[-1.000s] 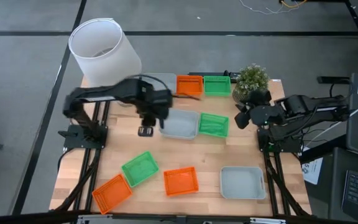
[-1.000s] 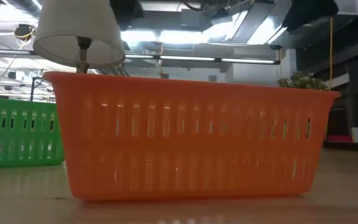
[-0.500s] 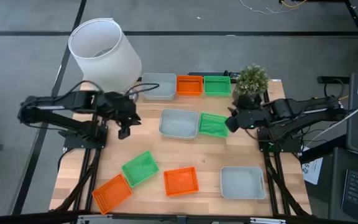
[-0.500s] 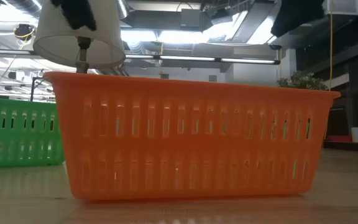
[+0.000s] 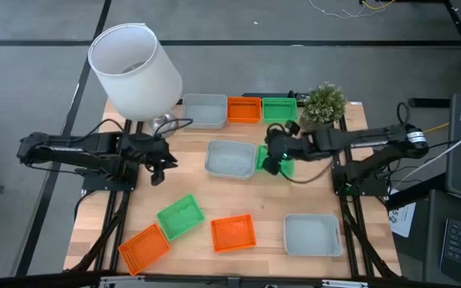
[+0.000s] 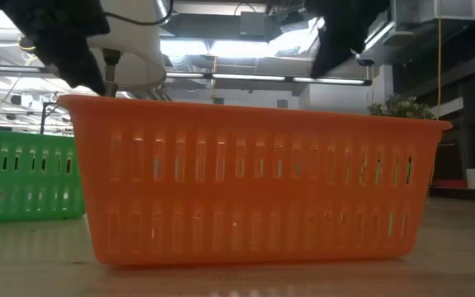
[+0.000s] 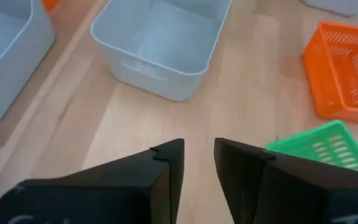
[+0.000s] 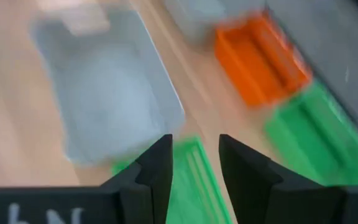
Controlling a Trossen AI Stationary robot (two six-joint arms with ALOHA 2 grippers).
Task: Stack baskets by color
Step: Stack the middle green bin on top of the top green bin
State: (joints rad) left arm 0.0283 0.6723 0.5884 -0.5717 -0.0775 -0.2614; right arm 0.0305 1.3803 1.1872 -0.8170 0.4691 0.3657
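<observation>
Nine baskets rest on their bottoms on the wooden table. Grey (image 5: 205, 110), orange (image 5: 244, 110) and green (image 5: 279, 109) baskets line the far edge. A grey one (image 5: 230, 159) and a green one (image 5: 282, 166) sit mid-table. Green (image 5: 180, 216), two orange (image 5: 143, 246) (image 5: 233, 233) and grey (image 5: 312, 234) lie near the front. My left gripper (image 5: 157, 166) hangs open over bare wood left of the middle grey basket (image 7: 160, 46). My right gripper (image 5: 272, 154) is open above the middle green basket (image 8: 194, 171), which shows between its fingers.
A large white lampshade (image 5: 134, 70) stands at the far left corner and a small potted plant (image 5: 324, 104) at the far right. The low view is filled by a near orange basket (image 6: 254, 186), with a green one (image 6: 23, 186) beside it.
My left gripper has drawn back from above the middle grey basket toward the table's left edge and sunk lower, tipping up from pointing down. My right gripper has swung from the table's right edge toward the middle green basket. No basket has moved.
</observation>
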